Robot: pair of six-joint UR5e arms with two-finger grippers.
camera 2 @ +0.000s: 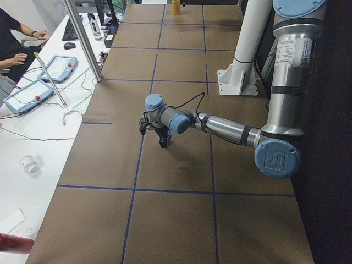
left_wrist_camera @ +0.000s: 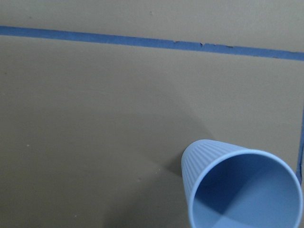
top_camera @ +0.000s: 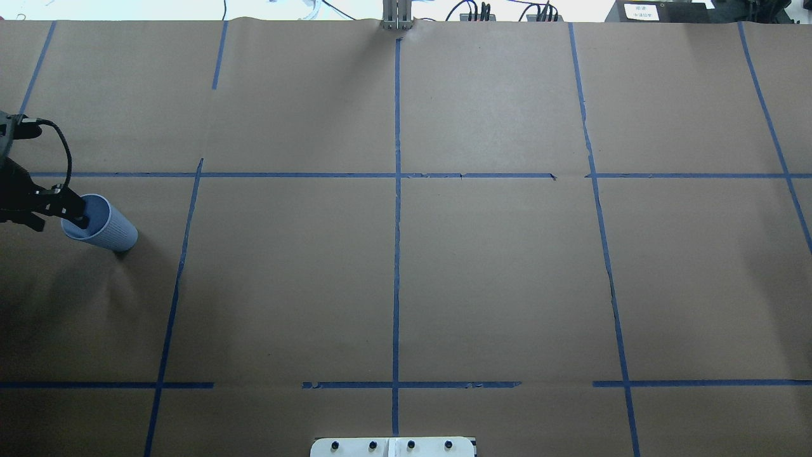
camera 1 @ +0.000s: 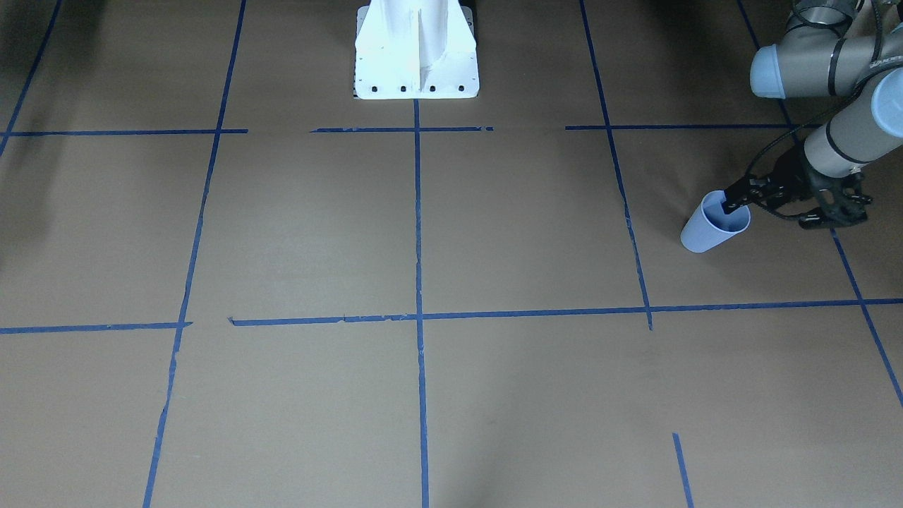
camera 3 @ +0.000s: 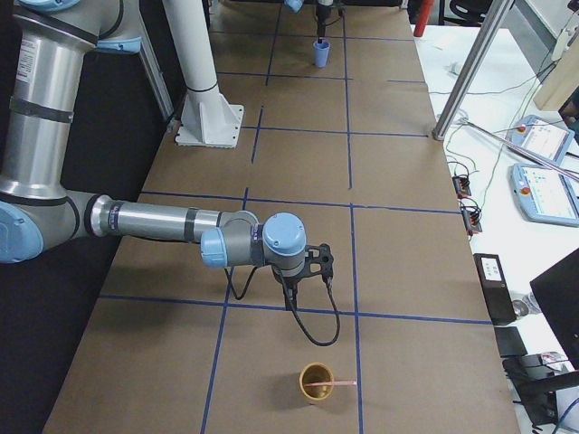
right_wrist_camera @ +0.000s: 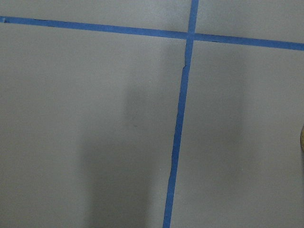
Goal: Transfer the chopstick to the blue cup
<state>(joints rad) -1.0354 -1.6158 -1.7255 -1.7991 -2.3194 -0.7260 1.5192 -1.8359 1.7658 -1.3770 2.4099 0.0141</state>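
Brown table (top_camera: 495, 285), blue tape grid (top_camera: 397, 254), white desk (camera 2: 16, 192) alongside

The counter (top_camera: 495, 279) is covered in brown paper, marked into large squares by blue tape lines (top_camera: 397, 254). A white pedestal base (camera 1: 416, 70) is bolted at the middle of the robot-side edge. The blue cup (top_camera: 111, 231) stands near the end on the robot's left. Near the opposite end stands a tan cup (camera 3: 316, 387), with the chopstick (camera 3: 336, 384) leaning in it.
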